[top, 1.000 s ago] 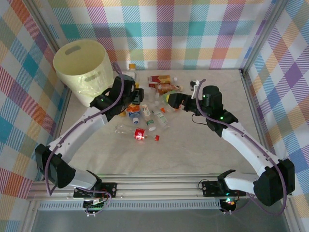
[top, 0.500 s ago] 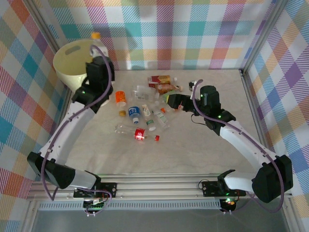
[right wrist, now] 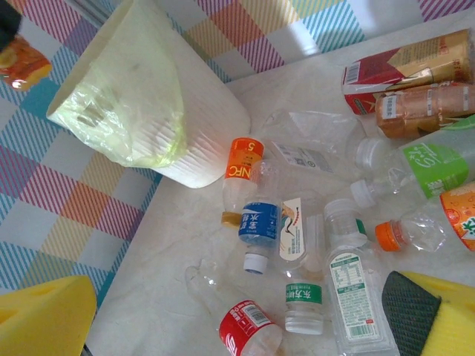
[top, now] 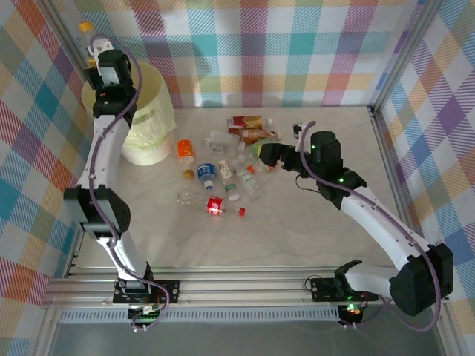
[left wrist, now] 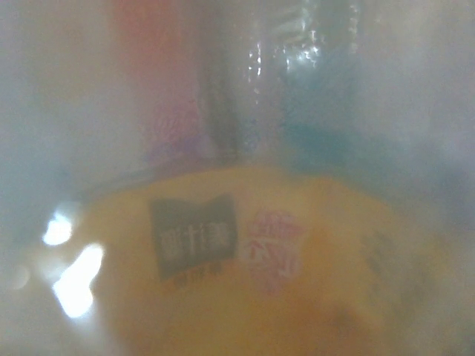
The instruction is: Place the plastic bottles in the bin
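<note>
Left gripper (top: 96, 53) pinches a bottle (top: 88, 30) high by the bin (top: 156, 111).
Right gripper (top: 261, 153) is spread wide by the other bottles (top: 215, 205).

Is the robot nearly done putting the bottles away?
Not yet. Nothing shows as done: I can't tell what's inside the bin. In hand: the left gripper holds an orange-capped bottle raised near the bin. Left: many bottles lie on the table, near the open right gripper.
</note>
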